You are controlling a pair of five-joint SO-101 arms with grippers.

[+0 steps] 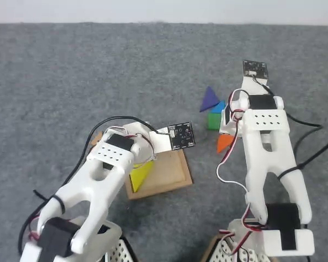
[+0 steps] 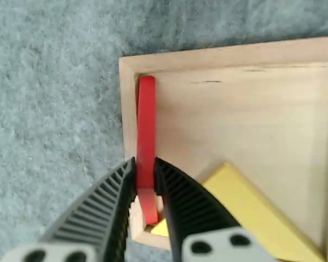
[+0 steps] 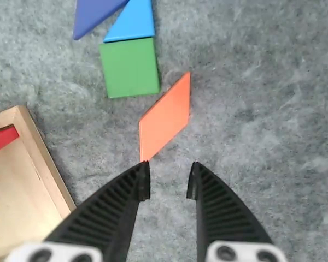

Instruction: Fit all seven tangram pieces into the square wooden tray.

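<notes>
Left pincer point(image 2: 145, 162) grips red piece point(image 2: 146, 109) at tray wall point(image 2: 128, 120), yellow piece point(image 2: 246, 202) alongside; right pincer point(image 3: 168, 167) slightly parted.

Grey carpet point(image 1: 71, 82), wooden tray point(image 1: 170, 172), loose pieces point(image 3: 130, 67)

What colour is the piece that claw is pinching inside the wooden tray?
Red; the piece shows best in the left wrist view.

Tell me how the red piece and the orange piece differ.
The red piece stands on edge inside the tray against its wall; the orange piece lies flat on the grey carpet outside it. The left gripper is shut on the red piece; the orange piece lies free before the open right gripper. Both are tangram pieces.
</notes>
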